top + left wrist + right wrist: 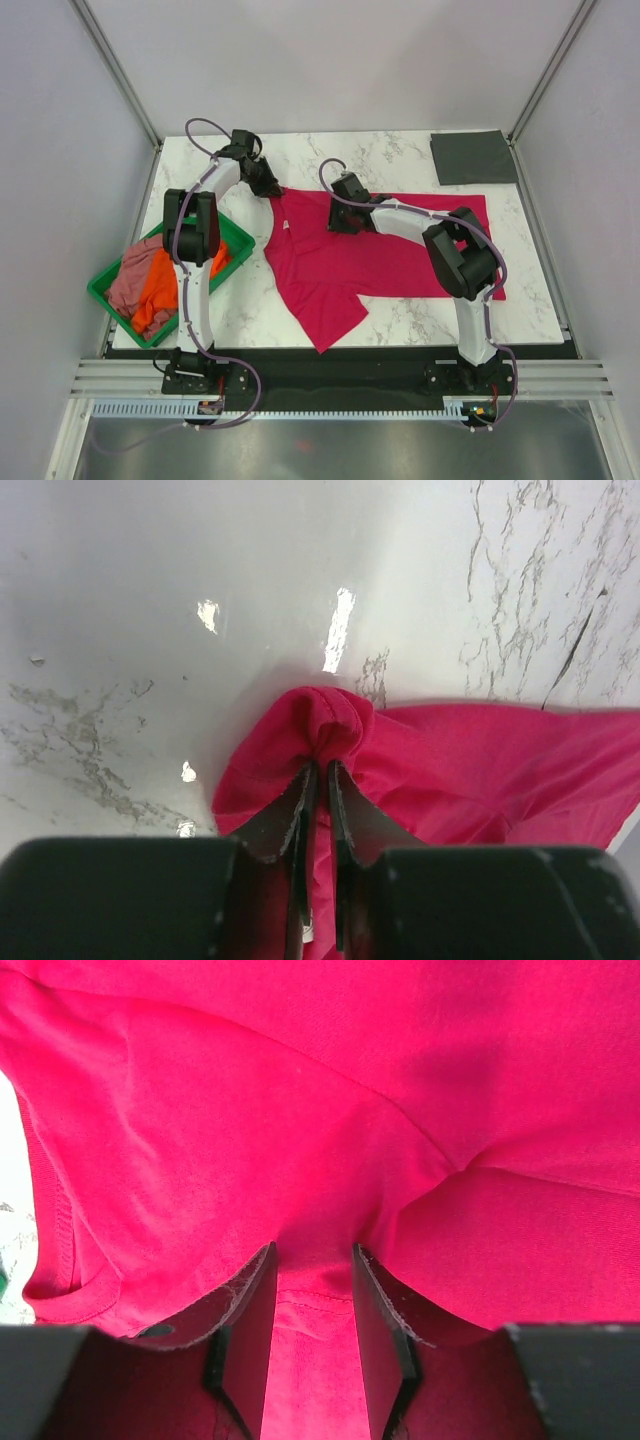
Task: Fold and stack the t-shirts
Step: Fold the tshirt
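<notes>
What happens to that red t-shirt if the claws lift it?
Probably flops: the crimson t-shirt bunches into a fold in the left claw. Likely light, since a small pinch gathers it. Pushed, it might crumple; it lies creased on the table.

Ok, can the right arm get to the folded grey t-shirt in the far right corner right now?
Probably not yet: the right gripper is busy at the crimson t-shirt. The dark grey t-shirt lies uncovered, so after that the way looks free.

The white left arm [190, 285] hides part of the green plastic tray [236, 232] and orange cloth tee [150, 300]; the crimson-red cloth tee [480, 770] leaves the left wrist view at three o'clock.
</notes>
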You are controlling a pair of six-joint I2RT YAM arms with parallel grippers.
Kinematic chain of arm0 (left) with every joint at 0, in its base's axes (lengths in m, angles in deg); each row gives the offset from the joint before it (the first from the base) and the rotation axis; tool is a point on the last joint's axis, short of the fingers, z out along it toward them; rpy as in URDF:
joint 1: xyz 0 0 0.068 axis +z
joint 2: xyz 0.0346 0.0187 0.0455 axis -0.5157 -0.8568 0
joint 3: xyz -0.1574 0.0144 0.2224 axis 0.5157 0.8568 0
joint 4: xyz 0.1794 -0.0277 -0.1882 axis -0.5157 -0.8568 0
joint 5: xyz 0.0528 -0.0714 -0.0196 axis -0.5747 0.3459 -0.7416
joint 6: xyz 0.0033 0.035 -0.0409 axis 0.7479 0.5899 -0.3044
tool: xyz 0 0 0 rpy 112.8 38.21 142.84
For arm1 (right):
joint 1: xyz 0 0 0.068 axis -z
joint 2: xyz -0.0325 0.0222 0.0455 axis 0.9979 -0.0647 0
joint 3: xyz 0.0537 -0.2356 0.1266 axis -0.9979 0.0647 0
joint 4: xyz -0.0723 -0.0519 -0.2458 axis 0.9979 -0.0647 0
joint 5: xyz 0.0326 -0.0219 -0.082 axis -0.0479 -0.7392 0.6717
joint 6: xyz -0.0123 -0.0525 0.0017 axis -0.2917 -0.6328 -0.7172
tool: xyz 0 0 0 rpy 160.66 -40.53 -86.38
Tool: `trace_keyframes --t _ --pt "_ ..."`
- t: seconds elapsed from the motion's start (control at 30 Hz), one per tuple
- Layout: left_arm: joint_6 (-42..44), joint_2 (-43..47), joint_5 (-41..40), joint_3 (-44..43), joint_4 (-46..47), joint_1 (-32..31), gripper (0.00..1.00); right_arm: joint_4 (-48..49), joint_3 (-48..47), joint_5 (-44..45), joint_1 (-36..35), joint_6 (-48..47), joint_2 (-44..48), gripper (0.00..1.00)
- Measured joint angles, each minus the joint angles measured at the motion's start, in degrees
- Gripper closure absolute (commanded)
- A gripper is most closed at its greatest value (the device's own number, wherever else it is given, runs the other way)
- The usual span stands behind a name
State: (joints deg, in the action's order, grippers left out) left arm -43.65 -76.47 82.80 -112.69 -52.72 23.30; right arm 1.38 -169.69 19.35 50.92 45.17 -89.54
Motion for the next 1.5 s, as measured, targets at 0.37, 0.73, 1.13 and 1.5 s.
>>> trace_keyframes --t 0.37,0.73,1.13,1.5 --pt "-0.6 0.0 -1.3 0.0 0.0 0.7 0.89 1.7 1.8 -1.6 1.4 0.7 0.0 0.68" --pt "-1.4 0.0 0.1 -2.4 -0.2 1.6 0.52 3.0 2.3 -3.0 1.6 0.9 0.0 0.68" --pt "2.4 -3.6 -0.7 -7.2 -0.7 1.2 0.52 -0.3 0.0 -3.6 3.2 -1.4 0.2 0.70" --pt "4.7 -6.7 -1.7 -10.5 -1.1 0.9 0.90 0.3 -12.2 -2.7 9.6 -6.9 -3.6 0.77"
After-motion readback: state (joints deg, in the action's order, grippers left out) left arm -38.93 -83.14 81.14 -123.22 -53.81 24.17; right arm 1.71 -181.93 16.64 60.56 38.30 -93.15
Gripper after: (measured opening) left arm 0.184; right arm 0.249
